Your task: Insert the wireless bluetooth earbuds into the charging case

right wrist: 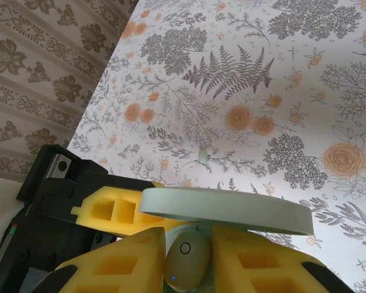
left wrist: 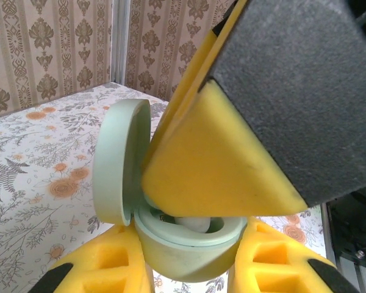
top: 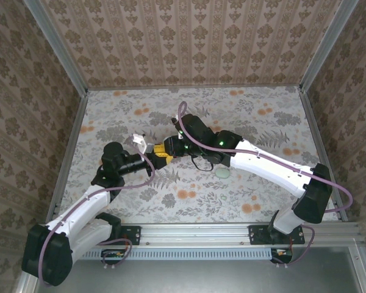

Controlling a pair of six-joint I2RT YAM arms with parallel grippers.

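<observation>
Earbud (right wrist: 185, 268) in right end effector (right wrist: 189, 253), at open charging case (left wrist: 189, 253)

Charging case (left wrist: 189, 259): pale mint, lid open and upright, base clamped in my left end effector (left wrist: 189, 278). Earbud (right wrist: 186, 264): pale oval, pinched in my right end effector (right wrist: 186, 256), low inside case base, under lid.

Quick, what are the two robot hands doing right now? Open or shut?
Left gripper: jaws shut on the charging case.
Right gripper: jaws shut on an earbud.
</observation>
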